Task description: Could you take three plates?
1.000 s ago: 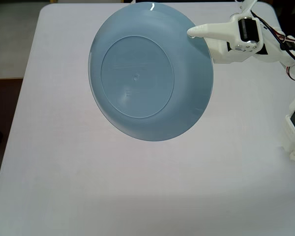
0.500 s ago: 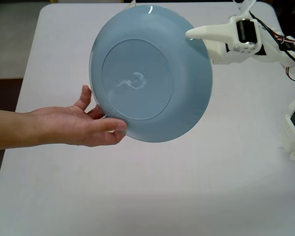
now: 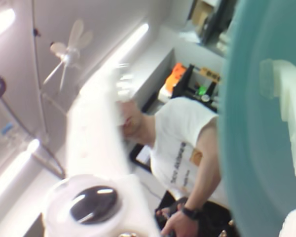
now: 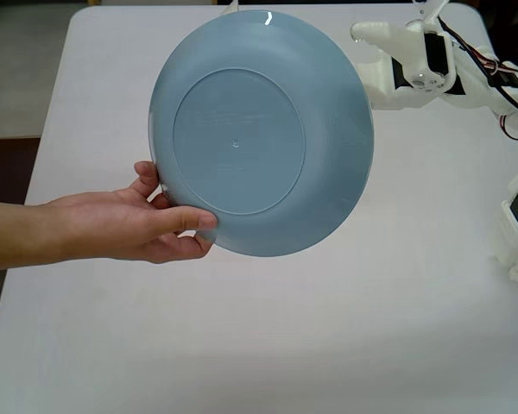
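Filling the right of the wrist view, the light blue plate (image 3: 251, 123) shows its broad face behind a pale finger (image 3: 288, 108) of the pincer (image 4: 371, 39). In the fixed view the pincer sits at the plate's upper right rim, a fingertip in sight clear of the plate (image 4: 261, 134), and it is open, so it does not grip the rim. The plate is held upright above the bench (image 4: 268, 345), underside to the camera, with a person's hand (image 4: 147, 226) pinching the lower left rim, directly opposite the pincer. Judged from this, the handover turns on that rim lying between the fingers. No orange or yellow plate is visible.
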`<state>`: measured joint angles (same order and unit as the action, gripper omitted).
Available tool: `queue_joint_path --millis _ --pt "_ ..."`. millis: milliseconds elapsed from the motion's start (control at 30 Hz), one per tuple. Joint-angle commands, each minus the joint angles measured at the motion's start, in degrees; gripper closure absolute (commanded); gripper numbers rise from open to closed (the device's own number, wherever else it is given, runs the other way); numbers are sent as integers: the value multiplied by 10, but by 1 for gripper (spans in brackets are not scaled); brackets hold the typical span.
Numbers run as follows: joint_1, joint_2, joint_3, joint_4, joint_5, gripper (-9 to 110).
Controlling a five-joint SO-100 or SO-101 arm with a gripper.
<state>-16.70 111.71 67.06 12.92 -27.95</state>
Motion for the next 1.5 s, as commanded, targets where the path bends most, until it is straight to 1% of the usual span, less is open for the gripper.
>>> queue_joint_path --millis 0,200,333,400,500,600,667,933,1133,1467 --pt "10 68 -5 21 25 64" --pt "30 134 7 101 142 66" --pt "60 221 105 110 217 69" --pt "76 266 163 110 248 74" --pt "84 330 250 110 258 87" --pt "95 383 322 110 272 97" --pt "107 411 367 110 278 102" --pt "127 497 555 130 279 102" --pt "134 540 673 180 324 102" --pt "163 599 812 217 323 102"
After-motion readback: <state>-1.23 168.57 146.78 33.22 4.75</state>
